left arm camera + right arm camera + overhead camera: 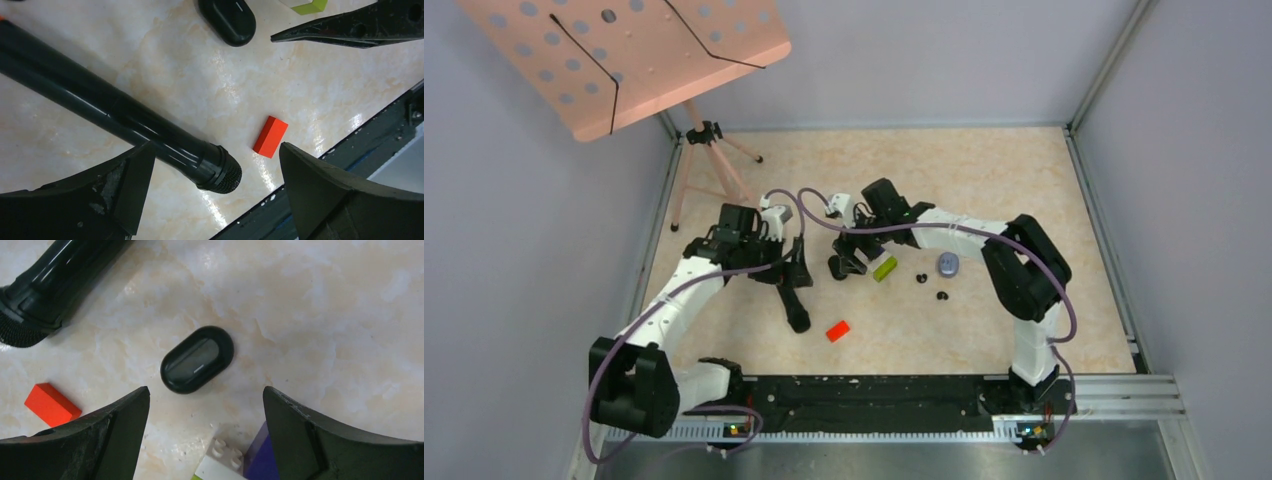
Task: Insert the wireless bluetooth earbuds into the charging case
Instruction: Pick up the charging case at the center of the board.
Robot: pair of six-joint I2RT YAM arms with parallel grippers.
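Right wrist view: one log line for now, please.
right gripper open above black case | left gripper open, empty, by microphone | two black earbuds lying loose

Glossy black charging case (pixel 197 359), shiny marbled table (pixel 325 315).

The right gripper (pixel 205 390) stood with its two dark fingers (pixel 115 435) spread wide along the bottom of the view, holding nothing. Just beyond their tips a closed black charging case (pixel 197 360) lay flat on the pale marbled table (pixel 325 315). A black microphone (pixel 55 280) ran in from the upper left corner. A red block (pixel 51 403) lay just beside one finger. A white toy brick (pixel 220 462) and a purple brick (pixel 258 460) touched each other between the fingers.
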